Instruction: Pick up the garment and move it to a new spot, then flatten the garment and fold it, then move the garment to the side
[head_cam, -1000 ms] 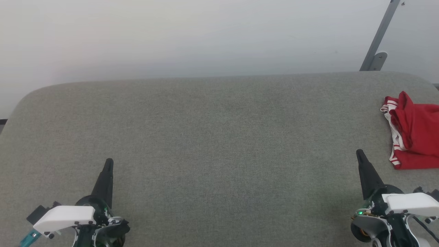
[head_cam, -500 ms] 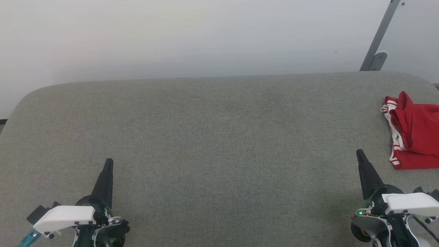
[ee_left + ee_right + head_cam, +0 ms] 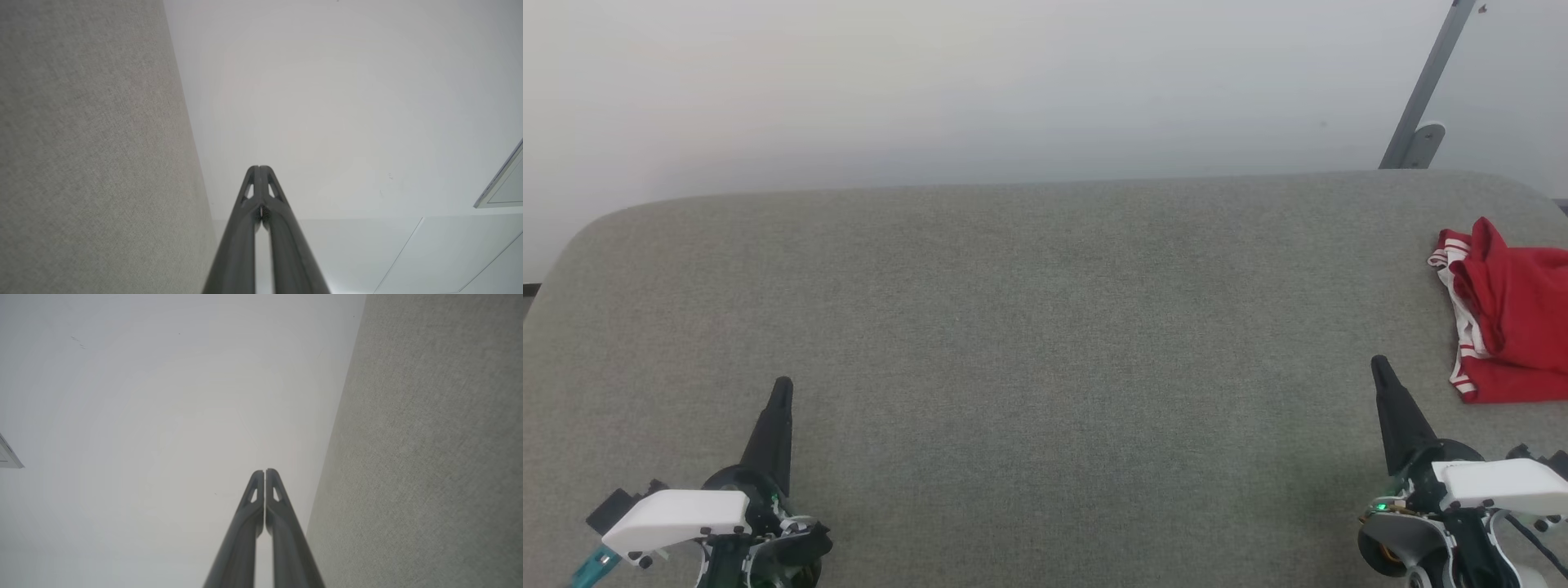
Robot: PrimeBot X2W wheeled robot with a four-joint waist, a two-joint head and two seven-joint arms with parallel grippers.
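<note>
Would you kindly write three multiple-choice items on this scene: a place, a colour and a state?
1. Where on the grey surface does the garment lie? A) near its right end B) in its centre C) at its near left corner
2. What colour is most of the garment? A) blue B) red C) green
3. How does the right gripper stand? A) wide open B) shut on the garment C) shut on nothing
Answers: 1 A, the head view shows it at the right border; 2 B, red cloth with white striped trim; 3 C, the right wrist view shows its fingers together, nothing between.
</note>
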